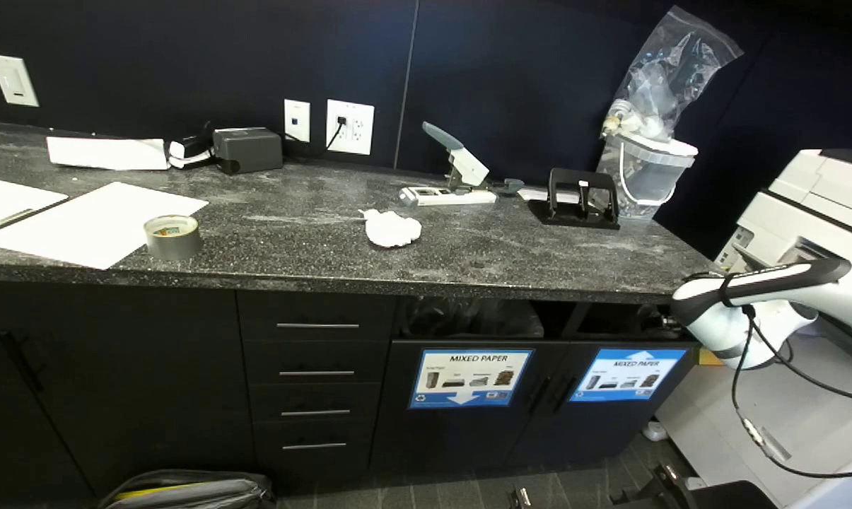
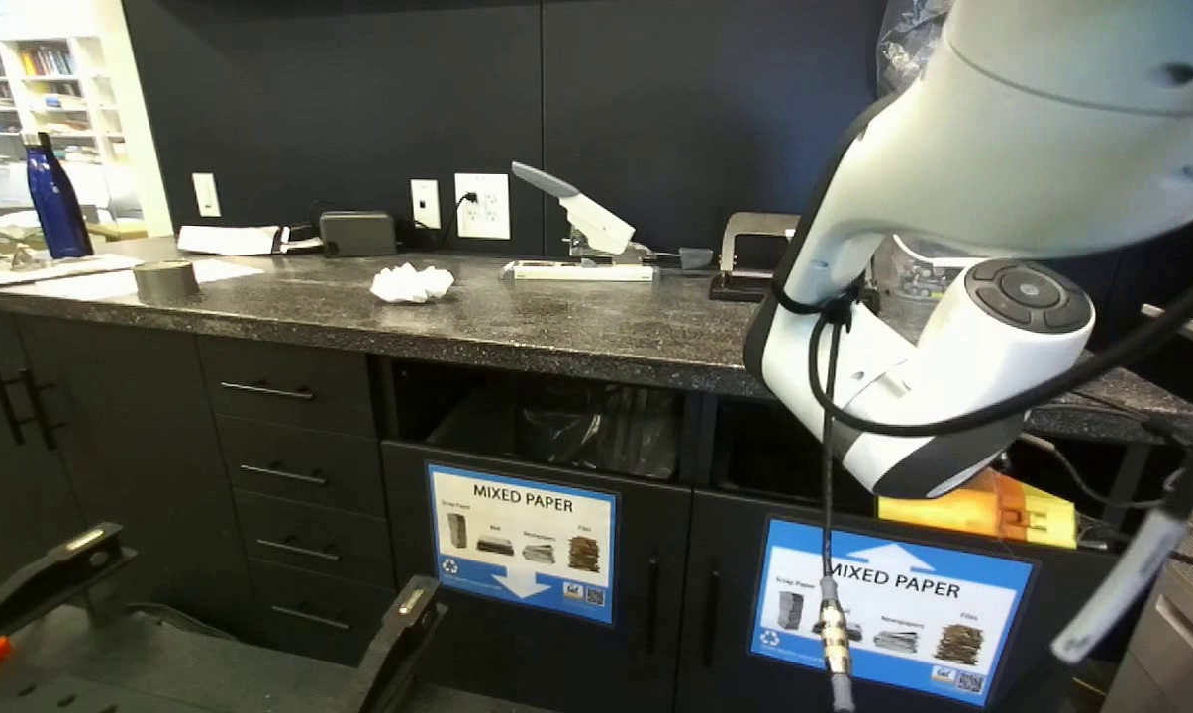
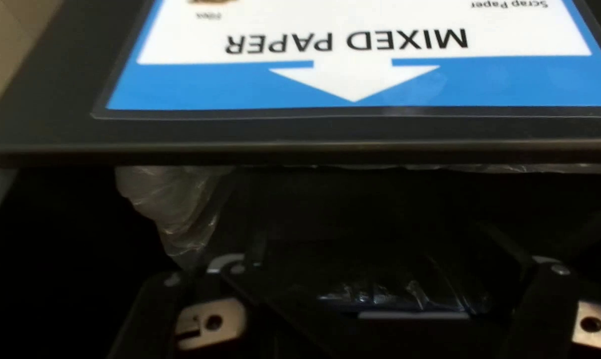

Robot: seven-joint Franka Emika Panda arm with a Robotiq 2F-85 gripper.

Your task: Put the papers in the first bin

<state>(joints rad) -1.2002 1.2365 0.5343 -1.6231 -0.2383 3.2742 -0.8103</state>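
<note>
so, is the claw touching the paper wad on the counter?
Apart. In both exterior views the counter shows all around the paper wad; the wrist view shows the claw at the bin slot, fingers spread.

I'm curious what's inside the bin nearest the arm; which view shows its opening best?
The wrist view: it looks into the bin opening from close up, showing clear plastic, though the hand and darkness hide much. In both exterior views the opening is a dark slot, partly blocked by the arm.
</note>
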